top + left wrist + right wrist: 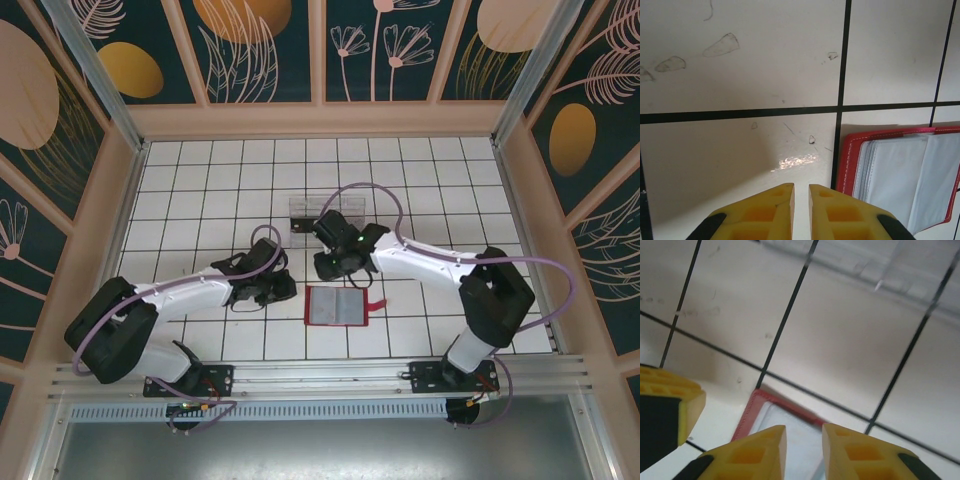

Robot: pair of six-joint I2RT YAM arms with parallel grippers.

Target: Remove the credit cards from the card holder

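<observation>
- Top external, 9 o'clock side: the left gripper point(284, 290) sits low over the tiled table point(200, 190), pointing toward 3 o'clock. In the left wrist view its yellow fingers point(775, 205) are nearly together with a thin slit between them, holding nothing.
- Centre: the card holder point(335, 306) lies opened flat, grey-blue inside up, with a red border. Its closing tab point(375, 303) sticks out at the 3 o'clock edge.
- The holder's long axis runs 9 to 3 o'clock.
- Credit cards: none made out. The sleeves point(900, 175) look pale and glossy, and I cannot tell whether cards sit in them.
- Key relation: the holder lies at 4 o'clock from the left gripper, its 9 o'clock edge just beside those fingertips. From the right gripper point(332, 268) it lies at 6 o'clock.
- Right wrist view: the right gripper's fingers point(762, 452) are a narrow gap apart with nothing between them. They hang above a red corner of the holder point(757, 410).
- Judgement: the 2 grippers are about equally near. The right looks better placed to reach into the sleeves, the left to pin the 9 o'clock edge.
- Room: bare tiles lie at 6 o'clock and beyond the tab at 3 o'clock. The clear tray point(325, 212) stands at 12 o'clock, behind the right gripper. With the 2 grippers this near each other, I judge a clash to be the main risk.
</observation>
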